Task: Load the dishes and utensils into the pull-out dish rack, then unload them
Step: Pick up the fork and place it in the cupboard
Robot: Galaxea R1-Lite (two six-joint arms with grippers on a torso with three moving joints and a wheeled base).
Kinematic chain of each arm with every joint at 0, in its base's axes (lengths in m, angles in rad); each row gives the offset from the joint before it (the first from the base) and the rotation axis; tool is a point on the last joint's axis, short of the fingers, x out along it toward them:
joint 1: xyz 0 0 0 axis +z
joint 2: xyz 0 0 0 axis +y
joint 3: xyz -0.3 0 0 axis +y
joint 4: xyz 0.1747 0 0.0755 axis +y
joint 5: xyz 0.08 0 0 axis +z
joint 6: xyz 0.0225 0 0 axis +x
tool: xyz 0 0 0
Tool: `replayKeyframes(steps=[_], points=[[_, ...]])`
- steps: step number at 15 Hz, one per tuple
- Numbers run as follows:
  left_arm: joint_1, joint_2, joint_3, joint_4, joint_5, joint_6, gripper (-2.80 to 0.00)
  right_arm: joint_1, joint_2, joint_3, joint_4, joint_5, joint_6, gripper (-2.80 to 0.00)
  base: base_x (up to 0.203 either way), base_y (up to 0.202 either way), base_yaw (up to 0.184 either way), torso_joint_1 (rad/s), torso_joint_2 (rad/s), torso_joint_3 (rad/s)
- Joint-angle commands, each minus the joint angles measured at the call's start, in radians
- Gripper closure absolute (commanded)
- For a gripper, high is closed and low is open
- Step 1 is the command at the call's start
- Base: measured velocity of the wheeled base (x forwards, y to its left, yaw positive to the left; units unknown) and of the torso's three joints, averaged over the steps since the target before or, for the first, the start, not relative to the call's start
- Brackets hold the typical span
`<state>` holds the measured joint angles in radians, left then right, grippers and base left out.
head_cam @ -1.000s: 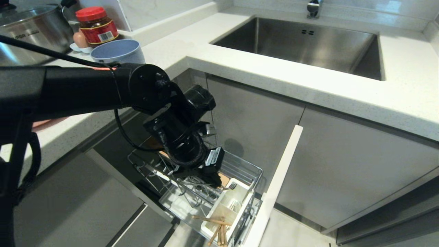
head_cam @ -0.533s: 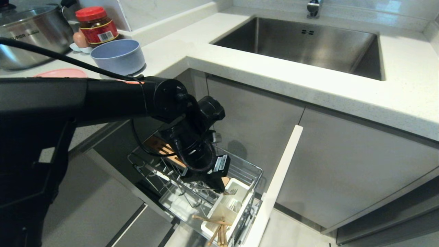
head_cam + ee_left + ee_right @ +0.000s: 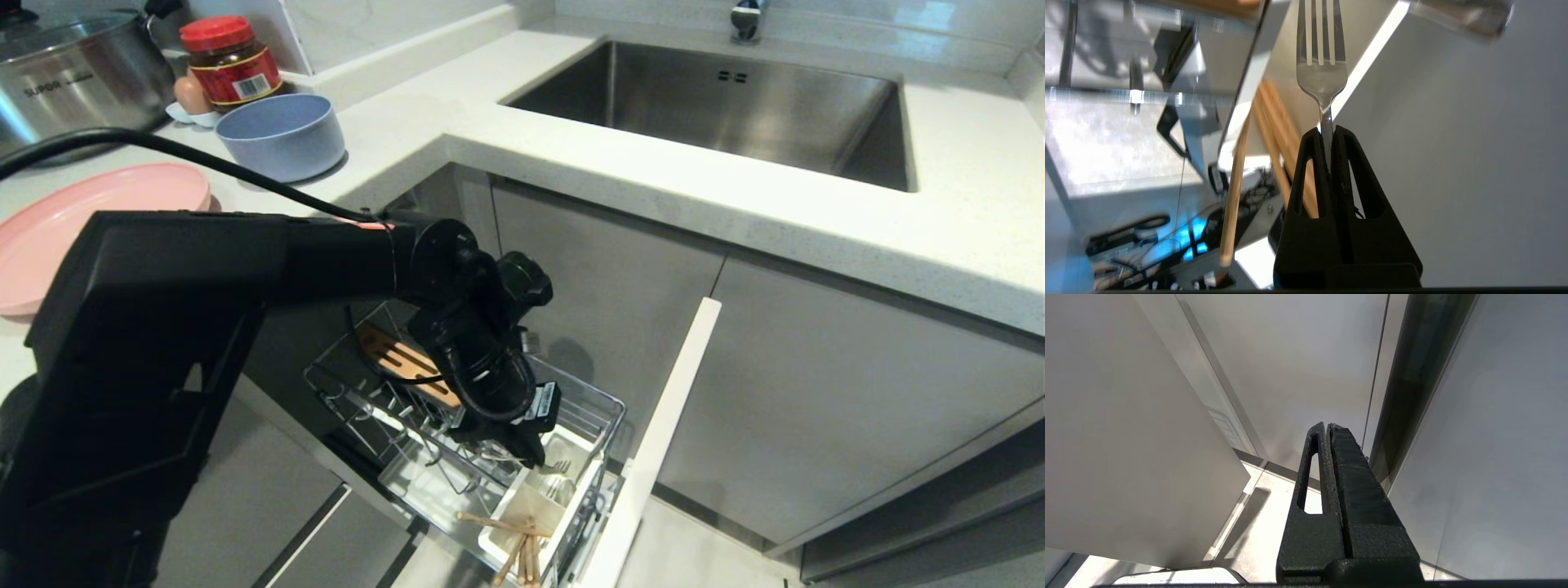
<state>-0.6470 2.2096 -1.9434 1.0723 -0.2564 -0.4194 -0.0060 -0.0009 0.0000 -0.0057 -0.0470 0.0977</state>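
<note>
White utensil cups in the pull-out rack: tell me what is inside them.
The near white cup holds wooden chopsticks. Over the far cup, the left hand grips a fork; the hand hides that cup's bottom.

White speckled countertop, steel sink, grey cabinet doors, pale floor.

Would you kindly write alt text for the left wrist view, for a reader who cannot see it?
The left gripper, shut on the neck of a silver fork, holds it tines away from the camera. Wooden chopsticks lean beside it, in a white cup of the pull-out dish rack.
</note>
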Motion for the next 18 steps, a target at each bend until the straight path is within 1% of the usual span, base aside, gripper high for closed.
replayKeyframes(steps=[1, 5, 7, 18], points=[[0.000, 0.026, -0.002, -0.012, -0.001, -0.002, 0.00, 0.000, -0.002, 0.000, 0.000, -0.001, 0.001, 0.00, 0.000, 0.000, 0.000, 0.000, 0.00, 0.000], [0.000, 0.050, -0.003, -0.031, 0.002, 0.001, 0.00, 0.000, -0.002, 0.000, 0.000, -0.001, 0.001, 0.00, 0.000, 0.000, 0.000, 0.000, 0.00, 0.000], [0.000, 0.060, -0.004, -0.038, 0.016, 0.001, 0.00, 0.000, -0.002, 0.000, 0.000, -0.001, 0.001, 0.00, 0.000, 0.000, 0.000, 0.000, 0.00, 0.000], [0.001, 0.070, -0.005, -0.046, 0.019, 0.005, 0.00, 0.000, -0.002, 0.000, 0.000, -0.001, 0.001, 0.00, 0.000, 0.000, 0.000, 0.000, 0.00, 0.000]])
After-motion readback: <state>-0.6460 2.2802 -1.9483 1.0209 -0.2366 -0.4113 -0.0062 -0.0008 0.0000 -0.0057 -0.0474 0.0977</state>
